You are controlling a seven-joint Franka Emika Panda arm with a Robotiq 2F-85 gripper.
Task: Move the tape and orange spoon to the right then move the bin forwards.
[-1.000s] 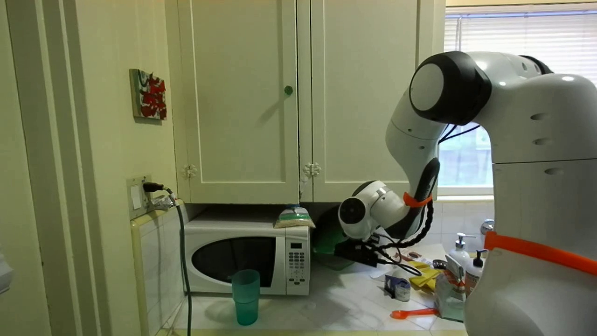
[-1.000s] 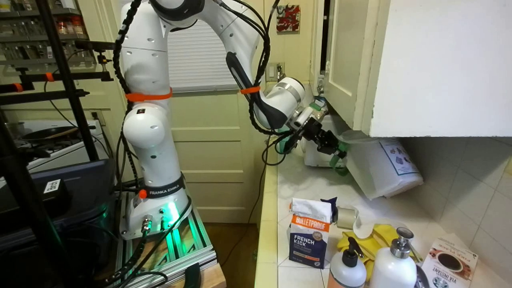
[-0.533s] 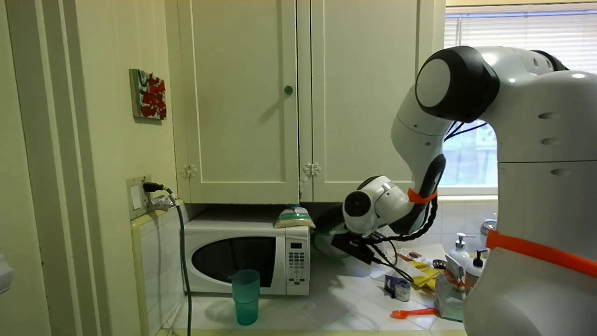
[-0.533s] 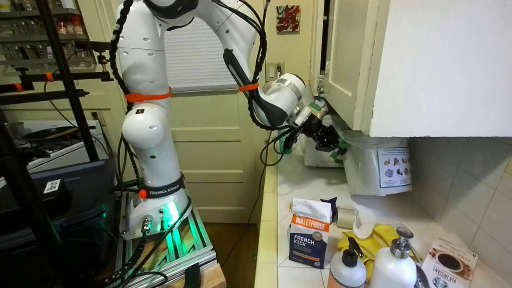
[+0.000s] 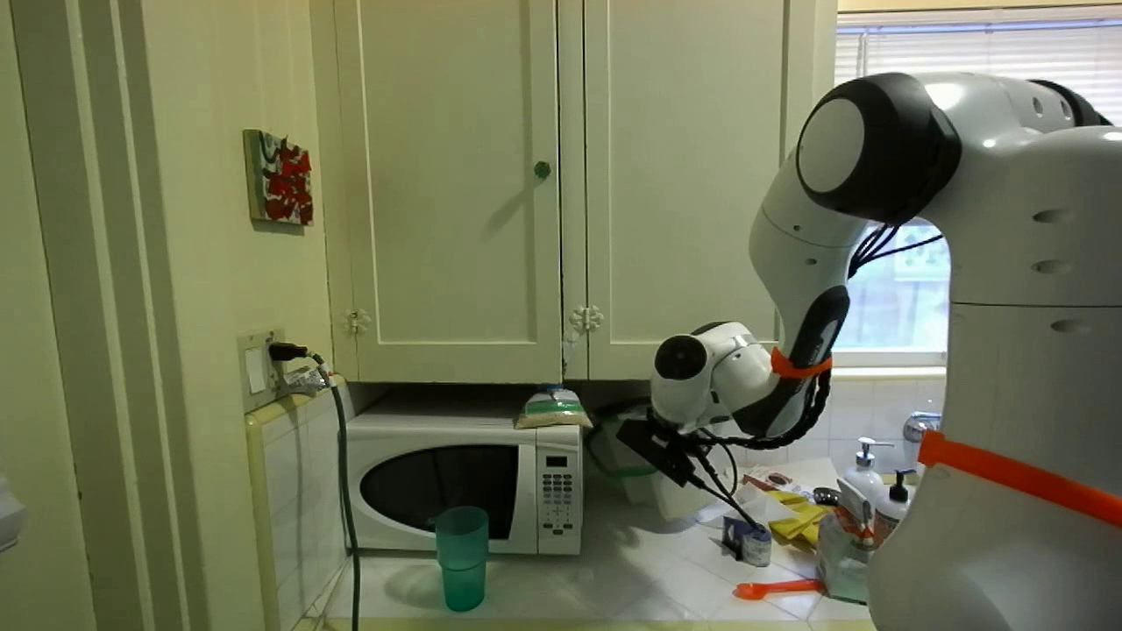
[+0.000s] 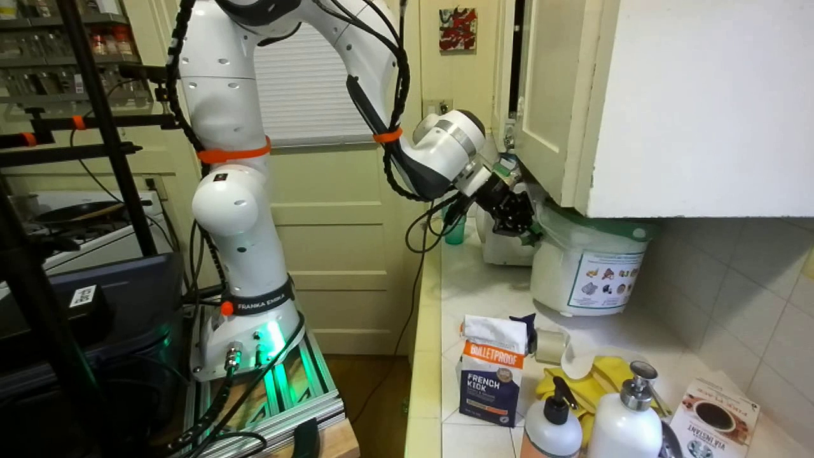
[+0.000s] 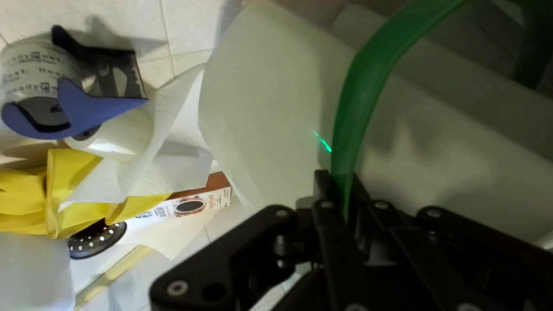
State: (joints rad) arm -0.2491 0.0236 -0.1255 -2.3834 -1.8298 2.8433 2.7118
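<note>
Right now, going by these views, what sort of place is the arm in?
A kitchen, most likely in a home: a stove with a frying pan on it stands behind the arm in an exterior view, and a microwave sits on the tiled counter.

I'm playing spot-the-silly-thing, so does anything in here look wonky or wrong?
Yes, the bucket-shaped, pale grey-white plastic bin with a green top looks tipped in an exterior view. That's odd because bins usually stand upright, but the black two-fingered claw is pinching its green part, which may explain it.
</note>
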